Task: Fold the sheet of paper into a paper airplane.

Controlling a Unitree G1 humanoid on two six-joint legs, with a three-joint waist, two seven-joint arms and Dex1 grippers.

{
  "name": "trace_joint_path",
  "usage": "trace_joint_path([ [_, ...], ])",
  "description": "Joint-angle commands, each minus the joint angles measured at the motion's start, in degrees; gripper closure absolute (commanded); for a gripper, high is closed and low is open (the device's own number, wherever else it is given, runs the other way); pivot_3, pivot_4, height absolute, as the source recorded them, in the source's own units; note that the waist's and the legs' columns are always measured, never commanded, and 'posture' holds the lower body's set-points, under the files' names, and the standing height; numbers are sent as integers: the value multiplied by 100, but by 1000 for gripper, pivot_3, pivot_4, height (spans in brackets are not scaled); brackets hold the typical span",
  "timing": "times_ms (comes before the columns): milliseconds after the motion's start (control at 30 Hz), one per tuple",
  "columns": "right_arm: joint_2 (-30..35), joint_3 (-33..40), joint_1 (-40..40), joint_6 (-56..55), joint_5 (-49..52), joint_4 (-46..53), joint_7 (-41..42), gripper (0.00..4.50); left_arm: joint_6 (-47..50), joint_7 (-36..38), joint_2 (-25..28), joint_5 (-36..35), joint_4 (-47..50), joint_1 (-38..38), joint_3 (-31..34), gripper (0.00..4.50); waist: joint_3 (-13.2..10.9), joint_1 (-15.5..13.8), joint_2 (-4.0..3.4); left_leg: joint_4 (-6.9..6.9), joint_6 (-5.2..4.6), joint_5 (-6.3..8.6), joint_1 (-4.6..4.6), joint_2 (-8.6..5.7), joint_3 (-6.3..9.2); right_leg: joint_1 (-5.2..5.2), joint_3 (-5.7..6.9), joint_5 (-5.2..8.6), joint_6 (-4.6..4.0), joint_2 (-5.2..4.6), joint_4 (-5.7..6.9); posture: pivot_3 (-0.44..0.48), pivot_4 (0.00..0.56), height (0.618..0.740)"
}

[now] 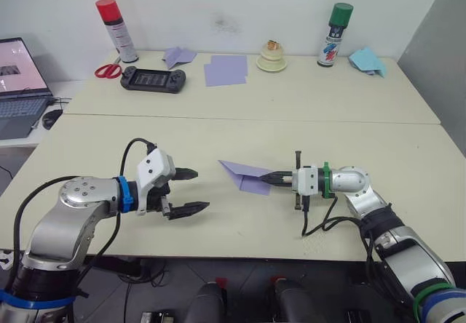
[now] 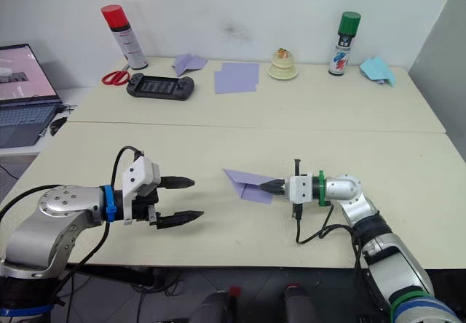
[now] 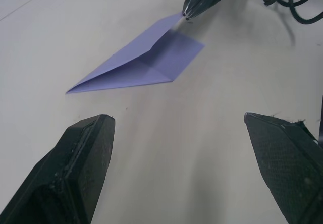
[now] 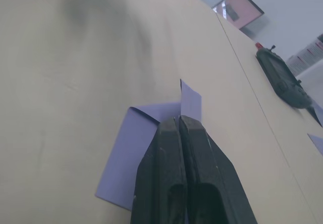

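Note:
The lavender sheet of paper, folded into a narrow pointed paper airplane (image 1: 244, 174), lies on the near table with its nose pointing left. My right gripper (image 1: 263, 179) is shut on its tail end, with the black fingers (image 4: 177, 133) pressed together over the upright fold. The left gripper (image 1: 198, 189) hovers open a short way left of the nose and touches nothing. In the left wrist view the plane (image 3: 136, 65) lies beyond the spread fingertips (image 3: 93, 133).
On the far table stand a red-capped spray can (image 1: 115, 30), scissors (image 1: 108, 70), a game console (image 1: 153, 79), a flatter lavender plane (image 1: 178, 55), two overlapping lavender sheets (image 1: 226, 69), a green-capped can (image 1: 335, 35) and light-blue folded paper (image 1: 366, 61). A laptop (image 1: 20, 83) sits far left.

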State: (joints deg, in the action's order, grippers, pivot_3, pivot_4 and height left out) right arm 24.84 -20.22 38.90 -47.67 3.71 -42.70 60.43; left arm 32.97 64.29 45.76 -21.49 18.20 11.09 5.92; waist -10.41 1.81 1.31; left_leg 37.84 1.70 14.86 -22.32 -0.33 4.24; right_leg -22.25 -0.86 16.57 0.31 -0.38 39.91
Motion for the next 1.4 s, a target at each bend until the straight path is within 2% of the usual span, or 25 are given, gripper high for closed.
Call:
trace_joint_path([
  [33, -3, 329, 152, -351, 237, -60, 91, 4433, -118, -86, 51, -124, 161, 100, 17, 0, -1, -1, -1, -1, 0, 0, 0, 0, 0, 0, -1, 0, 0, 0, 0, 0, 150, 740],
  [133, 83, 442, -98, -152, 377, 624, 51, 3954, -129, -119, 85, -156, 131, 83, 40, 0, -1, -6, -3, -1, 0, 0, -1, 0, 1, -1, -1, 0, 0, 0, 1, 0, 150, 740],
  [267, 252, 475, -466, -93, -105, 1142, -304, 2520, -169, -169, 77, -172, 101, 84, -55, 0, -1, -27, -2, 0, 0, 0, -1, 0, 2, 1, 0, 0, 0, -1, 0, 0, 150, 740],
  [367, 260, 373, -460, 65, -852, 939, -818, 1473, -196, -170, 46, -161, 32, 212, -157, 0, -2, -20, -3, 0, 0, 0, -1, -2, -2, 0, -4, 0, 0, -2, 1, 0, 150, 740],
  [533, -75, 402, -280, 496, -1297, 638, -1520, 1473, -237, -102, 71, -190, -34, 327, -239, 0, -2, -13, -3, 0, 1, 0, 0, 0, 0, -2, -2, 0, -1, 1, 3, 0, 150, 740],
  [700, -255, 344, -150, 461, -1322, 398, -1604, 1473, -229, -39, 142, -210, 8, 263, -220, 0, -2, 1, -4, -3, 1, 0, -2, 0, -1, -4, -3, 1, -2, 1, 0, 0, 150, 740],
  [800, -311, 272, -66, 403, -1313, 286, -1488, 2089, -256, -29, 187, -207, 2, 236, -194, 0, -2, -4, -4, -3, 1, 0, -3, -2, -2, -3, -4, 1, -2, 0, -1, 0, 150, 740],
  [1000, -252, 100, 183, 66, -1719, -121, -1684, 4260, -223, -100, 179, -262, 126, 210, -227, 0, -3, -4, -6, -2, 1, 0, -2, -2, -1, -3, -3, 0, -2, 0, 1, 0, 150, 740],
  [1033, -247, 90, 200, 18, -1697, -162, -1659, 4466, -238, -105, 183, -262, 129, 192, -226, 0, -3, -4, -6, -2, 1, 0, -2, -1, 0, -3, -2, 0, -2, 1, 1, 0, 150, 740],
  [1267, -24, 108, 178, -636, -1472, -118, -1406, 4466, -308, -68, 281, -300, 201, -8, -157, 0, -4, -9, -6, -2, 1, 0, -3, -2, -2, -3, -4, 1, -2, 0, -2, 0, 150, 740],
  [1400, 136, 97, -60, -895, -943, 136, -990, 4466, -323, -94, 301, -331, 221, -47, -168, 0, -4, -6, -6, -2, 1, 0, -2, -2, 0, -1, -2, 1, -2, -1, -1, 0, 150, 740],
])
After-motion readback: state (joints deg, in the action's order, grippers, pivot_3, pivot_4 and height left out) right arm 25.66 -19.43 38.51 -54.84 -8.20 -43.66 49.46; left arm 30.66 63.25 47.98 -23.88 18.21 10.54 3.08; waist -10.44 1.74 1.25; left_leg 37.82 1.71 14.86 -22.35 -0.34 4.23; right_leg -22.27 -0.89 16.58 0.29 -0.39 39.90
